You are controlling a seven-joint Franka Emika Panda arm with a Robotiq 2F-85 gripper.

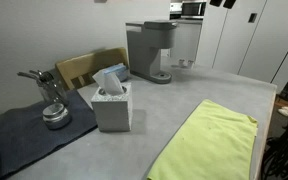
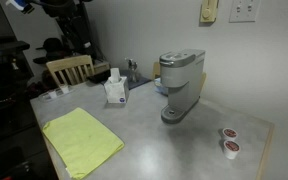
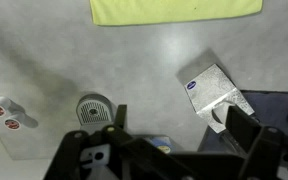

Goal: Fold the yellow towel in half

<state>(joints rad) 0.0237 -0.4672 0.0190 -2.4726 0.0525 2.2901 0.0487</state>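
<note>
The yellow towel [image 1: 209,140] lies flat and spread out on the grey table near its edge; it shows in both exterior views [image 2: 81,140]. In the wrist view only one long edge of it shows, at the top [image 3: 174,10]. My gripper [image 3: 182,120] appears near the top left of the second exterior view, high above the table. Its two dark fingers are wide apart with nothing between them. It hangs over bare table between the coffee machine and the tissue box, well away from the towel.
A tissue box [image 1: 112,105] [image 3: 214,90] stands beside a dark grey-blue mat [image 1: 34,135] holding a metal utensil [image 1: 52,110]. A grey coffee machine [image 2: 181,85] and two coffee pods [image 2: 229,140] are on the table. A wooden chair [image 2: 69,68] stands behind it.
</note>
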